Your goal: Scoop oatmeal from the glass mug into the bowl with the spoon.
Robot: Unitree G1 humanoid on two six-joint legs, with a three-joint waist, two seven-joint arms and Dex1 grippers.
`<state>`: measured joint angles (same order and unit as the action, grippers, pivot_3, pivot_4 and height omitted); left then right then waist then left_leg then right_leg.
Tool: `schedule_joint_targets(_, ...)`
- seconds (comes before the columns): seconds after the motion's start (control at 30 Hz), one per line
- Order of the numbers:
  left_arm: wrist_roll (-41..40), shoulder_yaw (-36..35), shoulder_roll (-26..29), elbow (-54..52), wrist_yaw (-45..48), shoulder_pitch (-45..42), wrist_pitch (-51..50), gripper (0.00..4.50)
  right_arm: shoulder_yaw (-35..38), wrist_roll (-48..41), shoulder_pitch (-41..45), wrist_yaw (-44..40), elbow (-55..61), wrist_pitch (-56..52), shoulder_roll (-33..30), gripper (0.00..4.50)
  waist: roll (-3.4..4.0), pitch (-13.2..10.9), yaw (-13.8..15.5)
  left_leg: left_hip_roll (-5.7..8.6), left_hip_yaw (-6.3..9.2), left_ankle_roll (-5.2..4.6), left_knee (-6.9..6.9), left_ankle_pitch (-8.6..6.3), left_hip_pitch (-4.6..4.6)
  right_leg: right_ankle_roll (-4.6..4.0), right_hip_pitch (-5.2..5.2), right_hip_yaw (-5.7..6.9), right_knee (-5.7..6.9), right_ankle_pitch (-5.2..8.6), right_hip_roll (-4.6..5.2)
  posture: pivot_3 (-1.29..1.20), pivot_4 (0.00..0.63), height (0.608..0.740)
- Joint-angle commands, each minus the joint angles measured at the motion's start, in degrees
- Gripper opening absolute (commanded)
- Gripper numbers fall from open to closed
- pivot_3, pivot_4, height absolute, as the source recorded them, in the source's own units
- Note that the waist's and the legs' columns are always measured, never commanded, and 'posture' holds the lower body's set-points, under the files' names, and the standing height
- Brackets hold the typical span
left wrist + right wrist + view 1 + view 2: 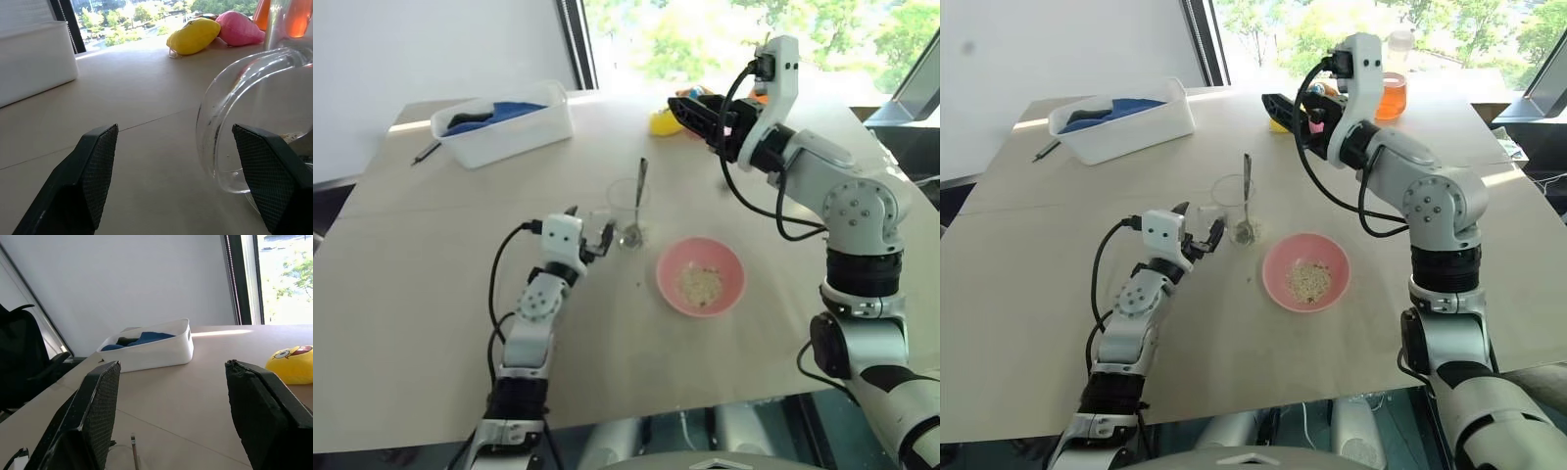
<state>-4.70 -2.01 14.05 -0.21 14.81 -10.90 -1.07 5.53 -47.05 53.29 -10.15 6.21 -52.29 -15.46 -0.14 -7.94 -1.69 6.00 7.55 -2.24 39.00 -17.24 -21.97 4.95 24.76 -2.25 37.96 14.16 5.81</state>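
Near table edge at 6 o'clock: bare beige tabletop [1028, 323], open room both sides of left arm. Left gripper [1197, 231] low over table, just beside small clear glass mug [1230, 196] at its 9 o'clock; black fingers [95, 166] spread wide, holding nothing, mug handle loop between them in left wrist view. Shiny silver metal spoon [1246, 201] standing in mug, long handle leaning on rim toward 12 o'clock. Small round shallow pink bowl [1278, 257] at mug's 4 o'clock, near but apart, pale beige oatmeal flakes [1307, 281] in loose clump at centre. Right gripper [1278, 106] raised above table at 1 o'clock of mug, well apart, fingers wide open, empty. Far: white rectangular plastic tub [1151, 124] at 10 o'clock, yellow soft toy [291, 363], flask of orange liquid [1393, 86] by far edge.
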Motion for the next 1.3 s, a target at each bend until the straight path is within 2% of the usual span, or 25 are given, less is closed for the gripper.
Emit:
schedule_joint_targets(0.03,-1.57,-0.22,1.46,-7.18,2.35,1.49,-1.19,3.92,2.25,-0.61,0.66,-2.44,2.37,0.55,-1.56,3.42,0.01,-0.01,-0.13,0.0,0.0,0.0,0.0,0.0,-0.02,0.0,0.01,0.0,-0.01,0.0,0.01,0.0,0.15,0.74)
schedule_joint_targets(0.4,-6.26,-1.98,6.74,-16.95,8.11,8.16,-8.76,3.92,3.91,-1.14,-2.46,-4.87,3.7,-1.48,-4.66,3.42,0.04,-0.03,-0.47,-0.02,-0.01,0.0,-0.09,0.0,0.0,0.0,0.02,-0.03,-0.03,0.0,0.06,0.0,0.15,0.74)
schedule_joint_targets(0.63,-7.31,-2.61,8.32,-21.53,10.09,12.72,-8.26,3.92,5.3,-1.97,-7.91,-7.55,7.42,-2.43,-8.09,3.42,0.05,-0.05,-0.27,-0.03,0.01,0.0,-0.12,0.0,-0.02,0.0,0.02,0.0,-0.1,0.0,0.07,0.0,0.15,0.74)
schedule_joint_targets(0.73,-10.1,-3.79,8.56,-25.75,11.16,16.66,-9.56,3.92,6.52,-1.28,-13.35,-10.98,8.2,-2.39,-12.94,3.42,0.05,-0.06,0.07,-0.02,0.01,-0.01,-0.18,-0.01,-0.04,0.0,0.02,0.01,-0.19,0.0,0.09,0.0,0.15,0.74)
schedule_joint_targets(0.83,-13.98,-6.0,8.5,-30.77,11.07,21.87,-13.0,3.92,7.15,1.86,-22.78,-20.11,7.78,2.57,-20.22,3.42,0.03,-0.07,0.85,-0.03,-0.01,-0.02,-0.25,-0.01,-0.02,0.0,0.01,-0.01,-0.25,0.0,0.11,0.0,0.15,0.74)
schedule_joint_targets(0.93,-16.08,-8.3,9.26,-34.19,11.16,26.87,-15.31,3.92,9.17,3.46,-32.87,-27.57,6.38,7.53,-24.19,3.42,0.02,-0.08,1.26,-0.05,-0.03,-0.02,-0.36,-0.01,0.0,0.0,0.0,-0.01,-0.31,0.01,0.11,0.0,0.15,0.74)
schedule_joint_targets(1.13,-15.51,-9.64,10.35,-35.6,12.48,34.22,-15.21,3.92,10.92,9.97,-48.74,-36.1,6.39,19.59,-26.86,3.42,0.02,-0.1,1.19,-0.12,-0.22,-0.02,-0.4,-0.02,0.24,0.0,-0.14,-0.18,-0.24,0.0,0.11,0.0,0.15,0.74)
schedule_joint_targets(1.23,-15.52,-9.74,10.58,-33.66,14.18,36.17,-13.73,3.92,12.82,9.83,-56.59,-41.18,7.97,25.64,-25.68,3.42,0.01,-0.11,1.58,-0.14,-0.16,-0.02,-0.44,-0.02,0.26,0.0,-0.19,-0.1,-0.29,0.01,0.03,0.0,0.15,0.74)
schedule_joint_targets(1.3,-14.92,-9.33,10.55,-32.69,14.61,36.55,-12.87,3.92,13.1,11.28,-58.64,-42.08,6.76,29.75,-24.53,3.42,-0.01,-0.11,1.68,-0.13,-0.18,-0.02,-0.45,-0.02,0.26,0.01,-0.19,-0.13,-0.29,0.0,0.03,0.0,0.15,0.74)
